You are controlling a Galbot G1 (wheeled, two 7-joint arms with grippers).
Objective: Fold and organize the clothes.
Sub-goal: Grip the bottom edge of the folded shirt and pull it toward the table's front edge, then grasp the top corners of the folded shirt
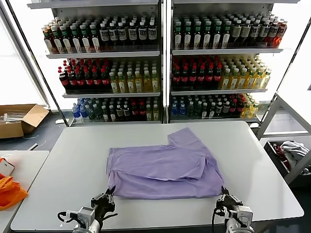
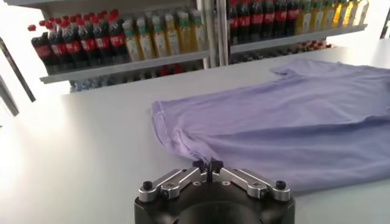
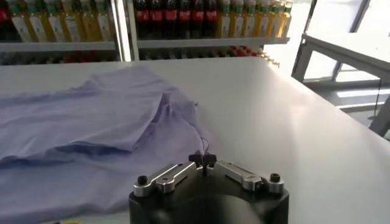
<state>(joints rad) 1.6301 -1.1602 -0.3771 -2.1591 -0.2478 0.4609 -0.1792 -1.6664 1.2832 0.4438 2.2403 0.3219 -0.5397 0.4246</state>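
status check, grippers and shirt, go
Left gripper shut at shirt's near left corner. Right gripper shut at near right corner. Lavender T-shirt partly folded on table. Nothing in the way.

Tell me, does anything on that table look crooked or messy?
The lavender T-shirt is only partly folded: one sleeve juts toward the drink shelves, and a layer lies doubled over unevenly, with wrinkled edges. Otherwise nothing on the white table looks spilled or damaged.

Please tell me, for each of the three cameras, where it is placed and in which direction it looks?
Head view: high on the robot, facing forward and down at the table, T-shirt and drink shelves; left gripper and right gripper show low.
Left wrist view: behind the left gripper, facing the T-shirt.
Right wrist view: behind the right gripper, facing the T-shirt.
Both wrist views share the T-shirt and shelves.
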